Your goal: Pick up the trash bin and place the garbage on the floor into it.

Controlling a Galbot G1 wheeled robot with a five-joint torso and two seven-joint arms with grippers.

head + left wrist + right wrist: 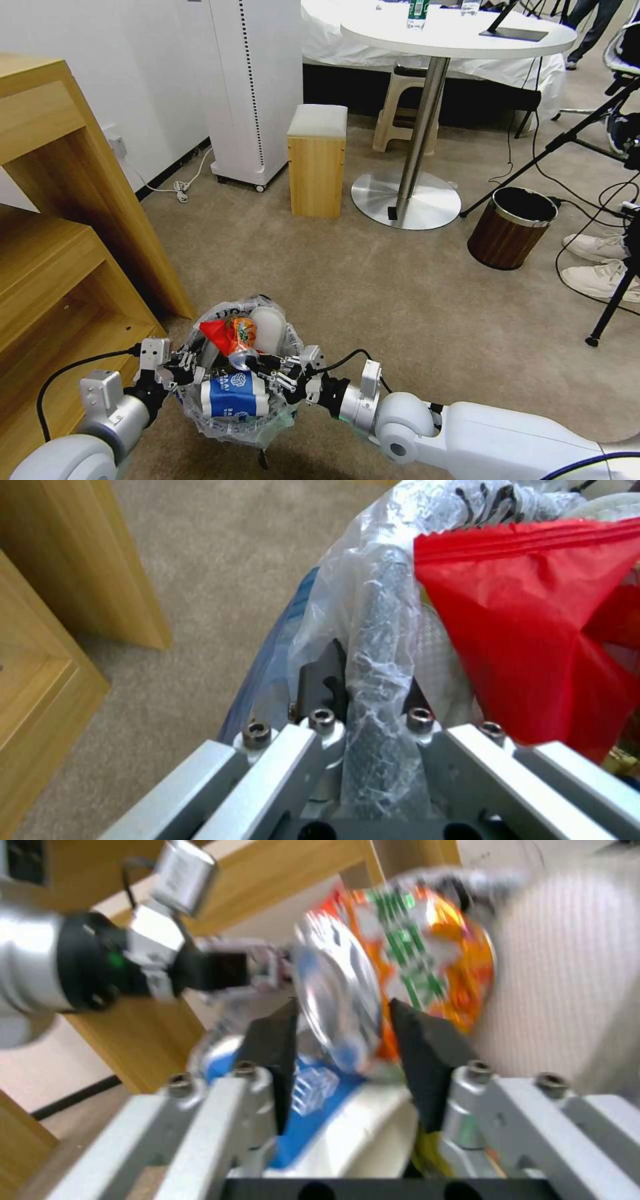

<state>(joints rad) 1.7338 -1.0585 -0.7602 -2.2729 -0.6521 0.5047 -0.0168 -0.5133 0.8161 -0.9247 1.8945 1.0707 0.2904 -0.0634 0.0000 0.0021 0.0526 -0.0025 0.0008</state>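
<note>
The trash bin (pixel 221 311), small and lined with a crinkly clear bag, hangs low in front of me above the carpet. My left gripper (pixel 187 368) is shut on its black, bag-covered rim (pixel 381 670), one finger on each side. Inside lie a red wrapper (pixel 215 333), a white slipper (pixel 270 328) and a blue-white carton (pixel 233 395). My right gripper (pixel 265 365) reaches in over the bin from the right. Its dark fingers (pixel 417 1040) are opening around an orange crushed can (pixel 427 950) with a silver end, just above the carton (pixel 320 1090).
A wooden shelf unit (pixel 60 233) stands close on the left. Farther off are a wooden stool (pixel 317 160), a round table's steel base (pixel 407 197), a brown metal-rimmed bin (pixel 511 227), tripod legs, cables and a person's shoes (pixel 597 263) at the right.
</note>
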